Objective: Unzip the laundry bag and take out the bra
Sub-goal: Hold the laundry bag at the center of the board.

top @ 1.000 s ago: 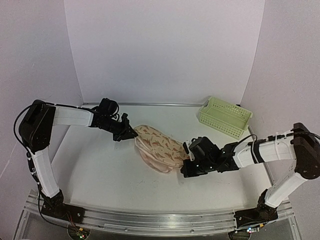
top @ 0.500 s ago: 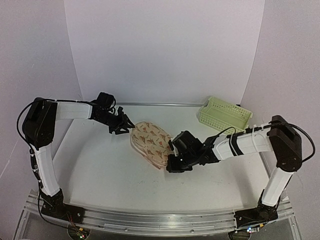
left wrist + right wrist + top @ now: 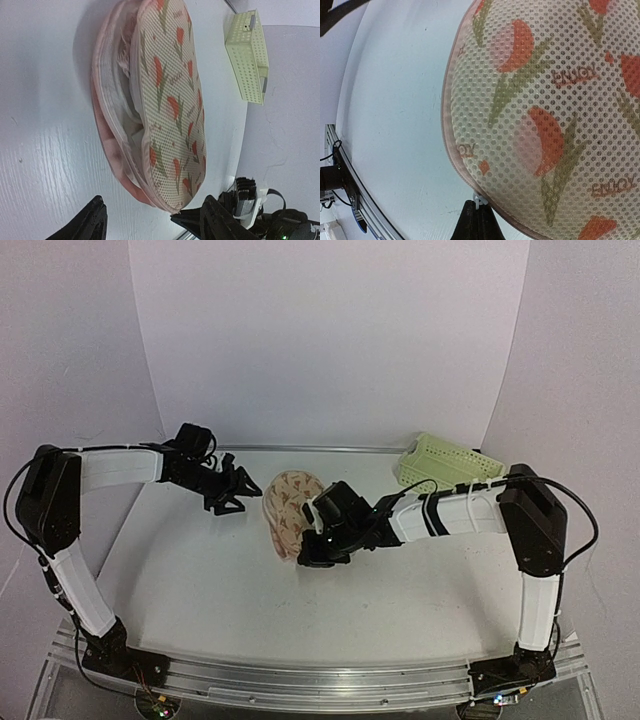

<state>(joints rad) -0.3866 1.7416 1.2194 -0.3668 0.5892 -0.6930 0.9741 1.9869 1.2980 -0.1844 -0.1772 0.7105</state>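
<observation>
Right tool (image 3: 308, 556) swept left, laundry bag (image 3: 288, 502) bunched, seemingly opened

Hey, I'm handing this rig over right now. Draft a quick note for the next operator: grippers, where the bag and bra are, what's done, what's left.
Left gripper: jaws open, holding nothing, just left of the laundry bag.
Right gripper: shut on the zip pull at the bag's near rim.
Bag at mid-table, zip partly open; the printed shell gapes toward the left arm. White padding inside, likely the bra.
Left to do: finish unzipping, take the bra out.
</observation>
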